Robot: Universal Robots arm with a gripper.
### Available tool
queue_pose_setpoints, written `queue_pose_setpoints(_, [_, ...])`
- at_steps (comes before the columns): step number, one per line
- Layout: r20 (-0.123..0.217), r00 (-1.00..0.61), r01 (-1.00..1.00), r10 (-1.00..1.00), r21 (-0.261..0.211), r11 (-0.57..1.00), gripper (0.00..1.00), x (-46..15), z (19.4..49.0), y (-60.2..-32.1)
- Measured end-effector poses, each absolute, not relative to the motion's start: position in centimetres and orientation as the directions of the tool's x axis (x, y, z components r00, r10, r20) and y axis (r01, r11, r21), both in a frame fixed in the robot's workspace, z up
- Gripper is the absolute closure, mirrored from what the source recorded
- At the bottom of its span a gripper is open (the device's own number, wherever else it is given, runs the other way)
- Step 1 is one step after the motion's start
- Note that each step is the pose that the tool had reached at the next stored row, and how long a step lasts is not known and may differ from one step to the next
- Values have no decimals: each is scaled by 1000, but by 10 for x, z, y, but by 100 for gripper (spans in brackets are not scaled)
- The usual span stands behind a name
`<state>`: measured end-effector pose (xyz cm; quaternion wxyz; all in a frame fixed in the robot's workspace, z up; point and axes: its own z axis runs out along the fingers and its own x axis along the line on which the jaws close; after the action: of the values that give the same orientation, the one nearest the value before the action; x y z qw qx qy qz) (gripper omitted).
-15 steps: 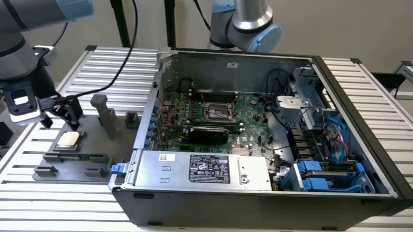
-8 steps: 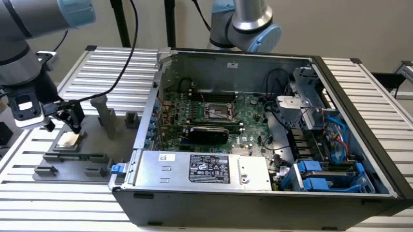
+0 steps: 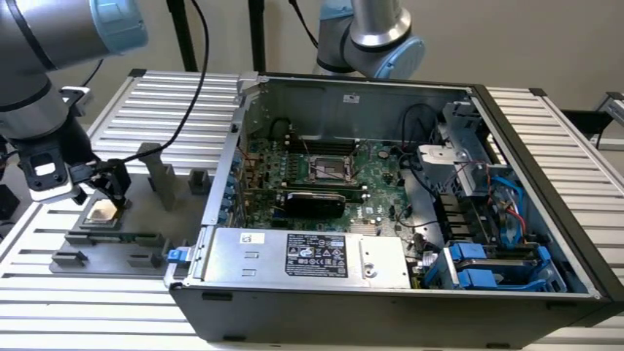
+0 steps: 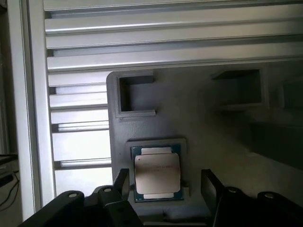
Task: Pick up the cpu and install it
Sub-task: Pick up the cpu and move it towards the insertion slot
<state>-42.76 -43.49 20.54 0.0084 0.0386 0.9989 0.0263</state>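
While the gripper (image 4: 164, 185) hangs spread wide, the cpu (image 4: 156, 173) lies between its fingers (image 4: 122, 182) on the grey fixture (image 4: 199, 135); its markings are unreadable.

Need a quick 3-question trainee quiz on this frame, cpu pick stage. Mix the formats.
1. True or false: the small square cpu with a silvery metal top sits in the dark square motherboard socket inside the open dark computer case.
2. Multiple choice: the gripper is A) shut on the cpu, B) open, one finger on each side of the cpu, C) open over the socket.
3. Fill in: the cpu rests on the grey plastic ____ on the slatted aluminium table, outside the case.
Key: 1 false; 2 B; 3 fixture.
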Motion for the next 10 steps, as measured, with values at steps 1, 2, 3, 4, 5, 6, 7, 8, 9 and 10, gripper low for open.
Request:
queue_pose_setpoints(1, [-15, -997, 77, 78, 53, 996, 27, -428, 204, -435])
queue_pose_setpoints(2, [-15, -997, 78, 79, 53, 996, 27, -428, 202, -435])
queue_pose_setpoints(3, [-15, -997, 79, 80, 53, 995, 27, -428, 200, -435])
queue_pose_setpoints(4, [-15, -997, 79, 80, 53, 995, 21, -429, 198, -435])
queue_pose_setpoints(5, [-15, -997, 80, 81, 52, 995, 21, -429, 196, -435])
queue_pose_setpoints(6, [-15, -997, 81, 81, 52, 995, 21, -429, 195, -435])
queue_pose_setpoints(7, [-15, -997, 81, 82, 51, 995, 21, -429, 193, -435])
queue_pose_setpoints(8, [-15, -997, 81, 82, 51, 995, 21, -429, 191, -435])
queue_pose_setpoints(9, [-15, -996, 82, 82, 50, 995, 21, -429, 190, -435])
queue_pose_setpoints(10, [-15, -996, 82, 83, 50, 995, 21, -429, 189, -435])
